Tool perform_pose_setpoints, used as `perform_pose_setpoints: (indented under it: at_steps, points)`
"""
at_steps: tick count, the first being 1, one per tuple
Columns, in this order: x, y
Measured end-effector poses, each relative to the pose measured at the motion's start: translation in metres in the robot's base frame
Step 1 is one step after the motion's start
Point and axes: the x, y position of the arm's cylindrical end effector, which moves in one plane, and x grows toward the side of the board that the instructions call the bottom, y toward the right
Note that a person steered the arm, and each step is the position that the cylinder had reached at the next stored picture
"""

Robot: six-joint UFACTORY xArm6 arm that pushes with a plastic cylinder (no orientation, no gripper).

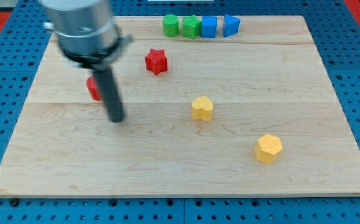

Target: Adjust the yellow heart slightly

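Board lies bare between my tip and yellow heart.

The yellow heart sits flat on the board, lobes facing up I think, well off to the view's right of my tip, about level.

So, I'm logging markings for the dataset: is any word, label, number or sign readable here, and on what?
None: no text shows on the wooden board, the yellow heart, the other blocks, or the arm above my tip.
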Motion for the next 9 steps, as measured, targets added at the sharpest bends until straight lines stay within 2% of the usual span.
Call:
perform_pose_setpoints:
  at_steps: [1, 4, 5, 6, 7, 9]
  points:
    - [-0.033, 0.094]
    - [-0.143, 0.294]
    - [-0.132, 0.317]
    - [-0.053, 0.324]
    - [-0.004, 0.274]
    - [0.021, 0.184]
